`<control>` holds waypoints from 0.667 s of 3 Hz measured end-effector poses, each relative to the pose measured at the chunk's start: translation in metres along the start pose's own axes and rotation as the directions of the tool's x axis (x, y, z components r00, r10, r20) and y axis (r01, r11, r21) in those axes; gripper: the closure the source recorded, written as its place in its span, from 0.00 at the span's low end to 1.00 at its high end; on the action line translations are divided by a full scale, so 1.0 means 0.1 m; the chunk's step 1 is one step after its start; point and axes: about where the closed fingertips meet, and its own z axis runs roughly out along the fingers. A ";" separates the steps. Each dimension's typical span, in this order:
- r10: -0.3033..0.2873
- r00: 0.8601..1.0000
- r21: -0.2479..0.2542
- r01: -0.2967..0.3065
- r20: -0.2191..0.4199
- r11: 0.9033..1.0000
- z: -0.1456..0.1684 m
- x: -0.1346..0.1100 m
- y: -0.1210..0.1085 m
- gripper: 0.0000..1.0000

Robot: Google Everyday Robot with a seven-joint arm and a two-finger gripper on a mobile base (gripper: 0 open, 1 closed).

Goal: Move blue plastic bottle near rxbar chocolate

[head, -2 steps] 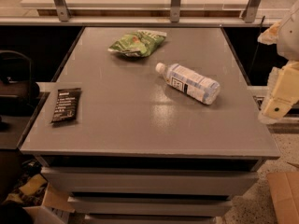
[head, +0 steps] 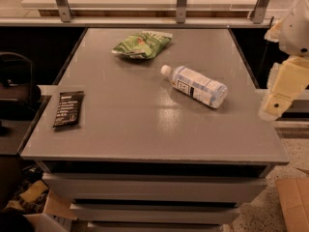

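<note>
Small clear plastic bottle with white cap and pale blue-and-white label lies on its side, right of centre on the flat grey surface. Its long axis is diagonal, with the cap pointing to the upper left and the base to the lower right. The flat black rectangular bar wrapper with white lettering sits near the surface's left edge, well apart from the bottle. A crumpled green snack bag is at upper centre, not involved.

The cream-coloured tool hangs at the right edge of the frame, just past the surface's right edge and not over it. Whether it is open or closed, cannot tell; it holds nothing that shows.

Key relation: the bottle lies left of the tool, base end nearest it, not touching. Likely next is a reach leftward over the surface, gripping across the bottle's diagonal axis. The round body may roll if nudged. The carry then runs left across the frame to the bar.
</note>
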 end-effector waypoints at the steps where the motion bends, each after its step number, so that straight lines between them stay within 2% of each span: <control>1: 0.062 0.997 -0.006 -0.062 -0.037 0.998 0.11 -0.08 -0.14 0.00; 2: 0.121 0.990 -0.016 -0.122 -0.072 0.992 0.33 -0.19 -0.30 0.00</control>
